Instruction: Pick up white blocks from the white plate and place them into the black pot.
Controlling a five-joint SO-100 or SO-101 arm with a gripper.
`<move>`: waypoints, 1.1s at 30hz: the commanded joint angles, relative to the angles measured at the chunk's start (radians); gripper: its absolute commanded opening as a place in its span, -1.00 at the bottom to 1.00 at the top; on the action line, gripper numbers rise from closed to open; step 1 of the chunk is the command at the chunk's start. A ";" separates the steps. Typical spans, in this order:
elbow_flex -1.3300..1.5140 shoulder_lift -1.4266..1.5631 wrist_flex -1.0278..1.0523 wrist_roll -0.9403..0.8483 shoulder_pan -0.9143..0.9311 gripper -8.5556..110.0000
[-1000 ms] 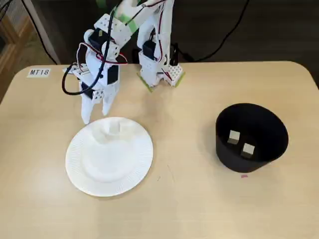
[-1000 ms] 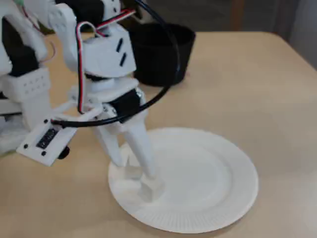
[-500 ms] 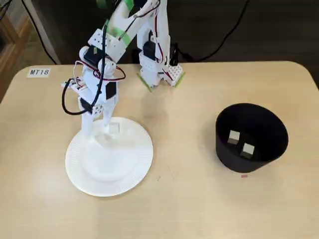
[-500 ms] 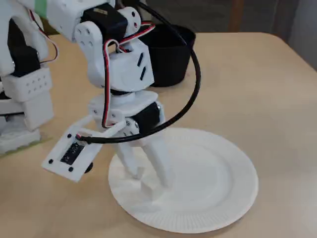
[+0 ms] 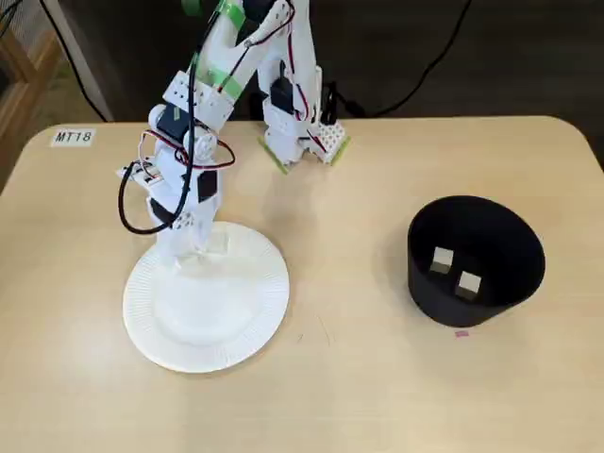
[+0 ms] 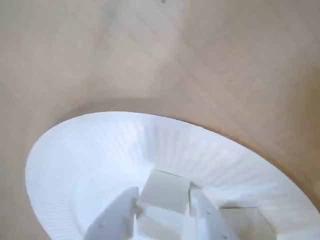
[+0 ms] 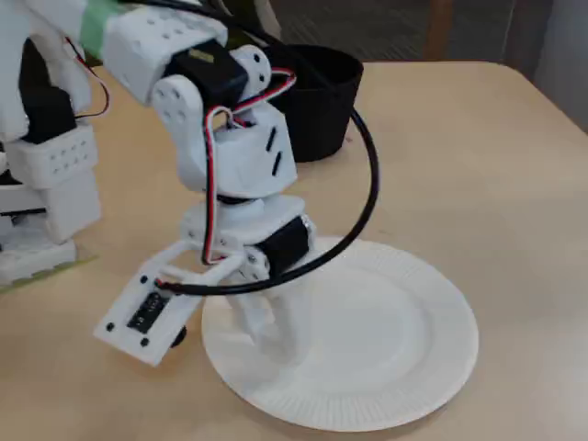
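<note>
- One white block [image 6: 164, 191] is sitting between the jaws [image 6: 165, 212] in the wrist view, w/ a finger [image 6: 117, 215] on each side; jaws are closing on it, gripping it, and it's looking level.
- Another block [image 6: 247, 220] is lying just beside, at approx 3 o'clock of the held one, on the white plate [image 6: 90, 150].
- In a fixed view the jaws [image 5: 193, 247] are reaching down onto the plate's [image 5: 203, 344] 12 o'clock rim area.
- Two more blocks [image 5: 442, 261] [image 5: 469, 284] are resting inside the black pot [image 5: 500, 236], touching or nearly so.
- Pot is standing upright on the counter [image 5: 359, 377], at 3 o'clock from the plate, well apart.
- Label reading MT18 [image 5: 73, 137] is sticking to the counter at approx 10 o'clock of the plate.
</note>
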 commanded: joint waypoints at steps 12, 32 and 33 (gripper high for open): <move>-0.198 -0.054 0.132 -0.012 -0.049 -0.90; -0.604 0.494 0.430 0.058 -0.762 -0.90; -0.678 0.460 0.476 0.044 -0.808 -0.90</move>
